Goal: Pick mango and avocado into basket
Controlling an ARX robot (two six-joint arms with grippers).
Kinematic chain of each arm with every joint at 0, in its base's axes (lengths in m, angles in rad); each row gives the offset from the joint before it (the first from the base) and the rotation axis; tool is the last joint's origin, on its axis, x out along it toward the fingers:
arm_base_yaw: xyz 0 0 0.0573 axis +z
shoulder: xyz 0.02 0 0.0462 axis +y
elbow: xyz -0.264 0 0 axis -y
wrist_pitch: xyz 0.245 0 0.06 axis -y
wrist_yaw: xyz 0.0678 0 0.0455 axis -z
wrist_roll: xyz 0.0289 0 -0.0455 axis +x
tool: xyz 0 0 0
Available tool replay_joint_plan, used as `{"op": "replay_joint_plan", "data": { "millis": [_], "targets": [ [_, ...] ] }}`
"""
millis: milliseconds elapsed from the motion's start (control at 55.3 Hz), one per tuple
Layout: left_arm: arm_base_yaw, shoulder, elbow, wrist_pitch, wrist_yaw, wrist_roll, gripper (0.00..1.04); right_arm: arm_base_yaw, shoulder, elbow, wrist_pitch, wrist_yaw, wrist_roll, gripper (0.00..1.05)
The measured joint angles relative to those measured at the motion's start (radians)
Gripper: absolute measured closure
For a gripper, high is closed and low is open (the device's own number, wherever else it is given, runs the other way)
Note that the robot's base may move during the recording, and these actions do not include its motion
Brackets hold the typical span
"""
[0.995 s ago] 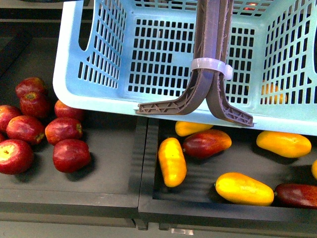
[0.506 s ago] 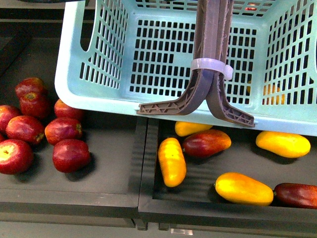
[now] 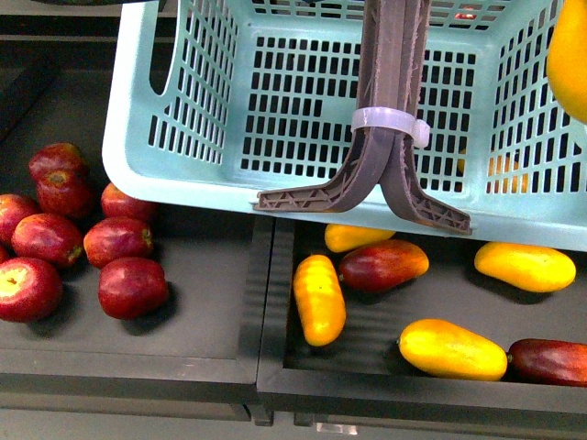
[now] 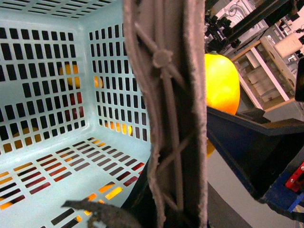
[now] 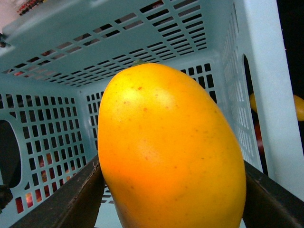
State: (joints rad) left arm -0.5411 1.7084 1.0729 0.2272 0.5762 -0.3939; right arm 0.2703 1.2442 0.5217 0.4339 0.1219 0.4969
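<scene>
The light teal basket (image 3: 183,183) hangs tilted above the fruit trays, and its inside shows bare in the left wrist view (image 4: 42,71). Its grey-brown handles (image 3: 393,73) are tied with a white zip tie (image 3: 390,119). My left gripper (image 4: 166,213) is shut on the handles (image 4: 166,118). My right gripper (image 5: 171,209) is shut on the yellow mango (image 5: 171,152), with a dark finger (image 5: 71,199) on each side of it. The mango (image 3: 570,55) is at the basket's upper right rim and also appears in the left wrist view (image 4: 221,83). No avocado is in view.
A black tray (image 3: 275,367) under the basket holds yellow mangoes (image 3: 318,298) and dark red mangoes (image 3: 383,264). The left tray holds several red apples (image 3: 119,243). A raised divider (image 3: 261,302) separates the two trays.
The held yellow mango has come into the front view at the top right, over the basket's right side. The basket has shifted very slightly.
</scene>
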Motion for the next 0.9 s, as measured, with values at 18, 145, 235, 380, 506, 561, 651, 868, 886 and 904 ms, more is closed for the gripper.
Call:
{"op": "replay_joint_plan", "data": {
  "millis": [18,145,235,380,506,561,651,868,886,904],
  "targets": [
    [0.000,0.000,0.000,0.000,0.000,0.000,0.98,0.003,0.005,-0.001,0.006,0.008,-0.004,0.28],
    [0.000,0.000,-0.001,0.000,0.001,0.004,0.98,0.006,0.004,-0.016,0.086,0.095,-0.085,0.07],
    [0.000,0.000,-0.001,-0.001,-0.009,0.001,0.98,0.001,-0.033,-0.032,0.119,0.124,-0.146,0.09],
    [0.001,0.006,-0.003,-0.001,-0.011,0.003,0.98,-0.029,-0.177,-0.068,0.093,0.128,-0.218,0.09],
    [0.002,0.006,-0.003,-0.001,-0.009,0.003,0.98,-0.058,-0.364,-0.124,0.066,0.157,-0.311,0.09],
    [0.001,0.006,-0.003,-0.002,-0.007,0.003,0.98,-0.066,-0.455,-0.156,0.029,0.171,-0.354,0.09],
    [0.001,0.006,-0.003,-0.002,-0.004,0.003,0.98,-0.066,-0.579,-0.205,-0.051,0.196,-0.417,0.09],
    [-0.001,0.007,-0.003,-0.002,0.000,0.002,0.98,-0.066,-0.617,-0.218,-0.061,0.200,-0.463,0.09],
    [-0.001,0.007,-0.003,-0.002,0.000,0.002,0.98,-0.066,-0.617,-0.218,-0.061,0.200,-0.464,0.09],
    [0.000,0.007,-0.003,-0.002,-0.001,0.002,0.98,-0.066,-0.618,-0.218,-0.061,0.200,-0.465,0.09]
  ]
}}
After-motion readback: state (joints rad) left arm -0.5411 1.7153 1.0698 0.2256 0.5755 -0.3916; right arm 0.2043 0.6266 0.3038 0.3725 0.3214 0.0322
